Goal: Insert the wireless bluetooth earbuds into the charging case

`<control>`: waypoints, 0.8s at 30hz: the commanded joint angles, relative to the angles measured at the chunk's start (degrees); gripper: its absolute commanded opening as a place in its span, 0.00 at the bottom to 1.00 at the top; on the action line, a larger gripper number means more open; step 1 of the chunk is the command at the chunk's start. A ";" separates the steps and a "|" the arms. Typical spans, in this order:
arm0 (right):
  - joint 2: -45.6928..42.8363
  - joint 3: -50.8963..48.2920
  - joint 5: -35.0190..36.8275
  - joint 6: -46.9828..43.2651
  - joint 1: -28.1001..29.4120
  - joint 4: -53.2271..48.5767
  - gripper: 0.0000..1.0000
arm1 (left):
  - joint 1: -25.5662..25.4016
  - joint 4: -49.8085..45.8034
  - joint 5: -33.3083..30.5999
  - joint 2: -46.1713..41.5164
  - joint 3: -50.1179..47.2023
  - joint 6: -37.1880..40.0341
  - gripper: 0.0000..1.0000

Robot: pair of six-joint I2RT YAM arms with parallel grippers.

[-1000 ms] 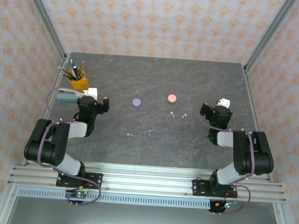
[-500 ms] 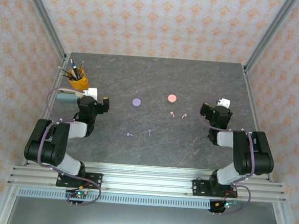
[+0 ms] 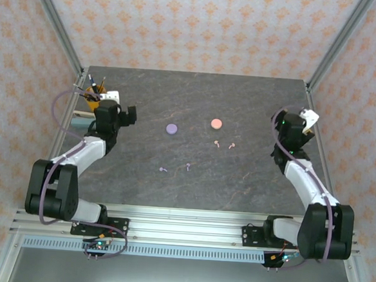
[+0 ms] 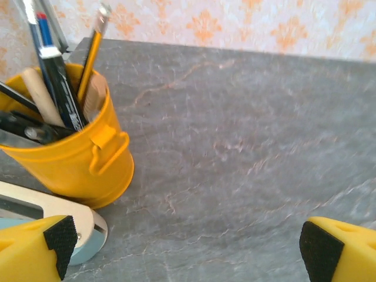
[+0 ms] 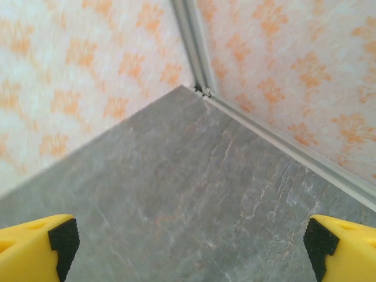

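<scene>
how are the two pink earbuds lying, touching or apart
Apart. The top external view shows the left pink earbud and the right pink earbud side by side, bare table between them.

A dark grey, stone-patterned tabletop (image 3: 197, 96) was enclosed by cream walls printed with an orange motif (image 3: 196, 25) and framed by aluminium profile posts (image 5: 191, 41). Near the far left corner a small yellow metal bucket (image 4: 76, 164) was stood upright, filled with pens and pencils (image 4: 56, 76). Just beside its base a flat, pale wooden-edged piece (image 4: 59, 205) was laid; what it was could not be told.
</scene>
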 commanded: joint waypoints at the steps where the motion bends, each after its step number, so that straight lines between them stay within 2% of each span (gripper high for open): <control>1: 1.20 7.12 0.24 9.35 -0.38 -22.75 1.00 | -0.20 -17.51 1.02 -2.65 5.67 -8.28 1.00; 3: 3.15 11.48 -6.79 8.29 -0.30 -28.31 0.99 | -0.33 -24.23 3.11 -3.26 9.58 -12.10 1.00; 5: 4.78 14.36 -15.58 6.57 -0.17 -31.38 0.89 | -0.69 -28.01 4.48 -3.50 11.61 -15.83 1.00; 10: 7.88 19.51 -26.20 7.59 3.22 -37.95 0.83 | -2.92 -31.74 9.96 -2.49 14.29 -20.95 1.00; 16: 15.82 27.15 -29.11 11.25 13.33 -43.39 0.76 | -5.36 -37.46 11.52 1.36 19.21 -27.02 1.00; 19: 20.62 31.61 -28.54 13.99 18.26 -45.85 0.74 | -5.94 -38.62 14.65 5.40 22.24 -30.20 1.00; 24: 24.81 34.34 -26.60 17.65 24.02 -45.97 0.74 | -9.00 -38.33 17.77 14.06 28.99 -28.98 1.00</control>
